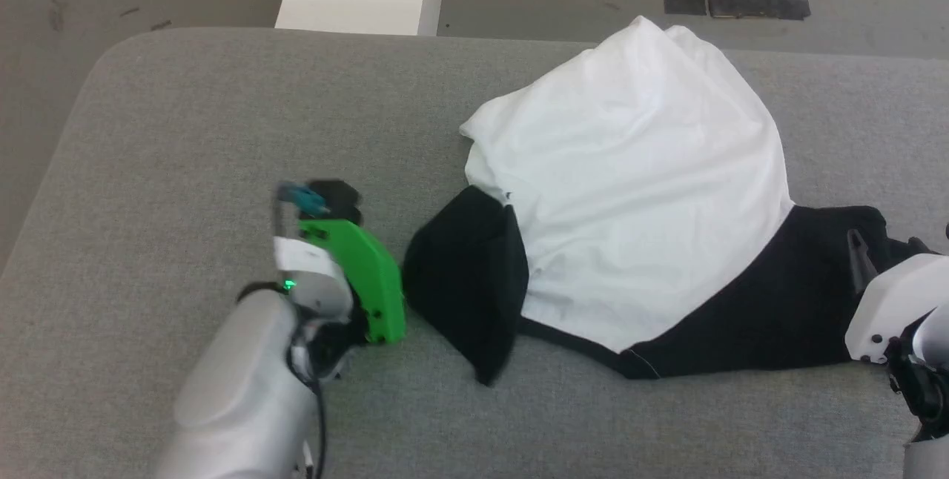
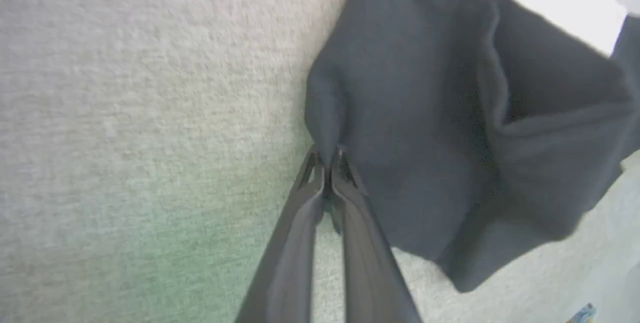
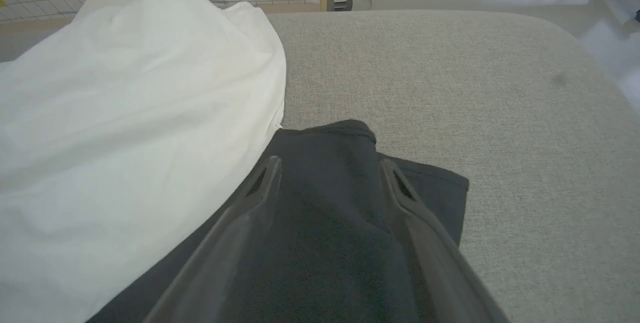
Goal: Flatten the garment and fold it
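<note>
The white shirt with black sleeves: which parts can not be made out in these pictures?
- Head view: the white soft-fabric shirt bunches over itself, hiding its underside.
- Head view: the end of the long black sleeve is covered by the white casing of the right hand at the picture's edge.
- Left wrist view: blur hides how much cloth the shut left hand pinches.

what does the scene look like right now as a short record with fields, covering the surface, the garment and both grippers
surface: grey padded table
garment: white body with black sleeves, rumpled, neither flat nor folded
left gripper: shut, pinching an edge of the left black sleeve
right gripper: open, fingers spread over the right black sleeve; contact unclear
task state: flattening not yet done, no fold made
</note>
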{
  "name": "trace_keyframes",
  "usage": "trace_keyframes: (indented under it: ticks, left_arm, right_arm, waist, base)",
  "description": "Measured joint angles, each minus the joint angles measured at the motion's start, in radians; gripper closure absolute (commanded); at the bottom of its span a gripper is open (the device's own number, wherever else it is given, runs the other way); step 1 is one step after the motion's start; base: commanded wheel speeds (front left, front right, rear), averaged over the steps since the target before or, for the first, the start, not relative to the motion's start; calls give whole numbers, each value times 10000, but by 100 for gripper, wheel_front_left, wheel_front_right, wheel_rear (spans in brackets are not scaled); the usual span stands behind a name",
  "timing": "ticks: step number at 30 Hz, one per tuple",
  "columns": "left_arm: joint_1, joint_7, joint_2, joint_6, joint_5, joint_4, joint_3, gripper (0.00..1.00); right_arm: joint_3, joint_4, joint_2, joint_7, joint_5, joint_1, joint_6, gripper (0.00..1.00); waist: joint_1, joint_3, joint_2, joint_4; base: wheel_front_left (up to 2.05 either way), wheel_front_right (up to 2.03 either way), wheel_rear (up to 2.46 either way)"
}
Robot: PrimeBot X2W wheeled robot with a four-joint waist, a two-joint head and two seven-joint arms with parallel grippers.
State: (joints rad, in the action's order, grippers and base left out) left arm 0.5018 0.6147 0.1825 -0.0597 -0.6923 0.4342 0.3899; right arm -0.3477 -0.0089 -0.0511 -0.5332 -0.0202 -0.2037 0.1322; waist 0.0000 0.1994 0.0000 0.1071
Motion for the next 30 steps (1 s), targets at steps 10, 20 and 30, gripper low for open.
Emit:
trace_keyframes:
  ticks: [10,20,30]
  left_arm:
    - [-543,-2071,458,1684,-1081,-1009,-2943,100]
    - [-1844,-2644,623,2608,-1567,-571,-4079,78]
    - [-2631,-7444,1220,1574,560,-1866,-3937,0]
  right_arm:
    - [119,88,0,-4,-2,56,0,0]
    - [485,127,4,-104,-2,55,0,0]
    - [1235,-52,0,-165,-44,366,0,0]
  waist:
    - [0,-232,0,327]
    - [0,-284,0,352]
    - [0,-499,0,220]
  base:
    - [0,0,0]
    - [0,0,0]
    - [0,0,0]
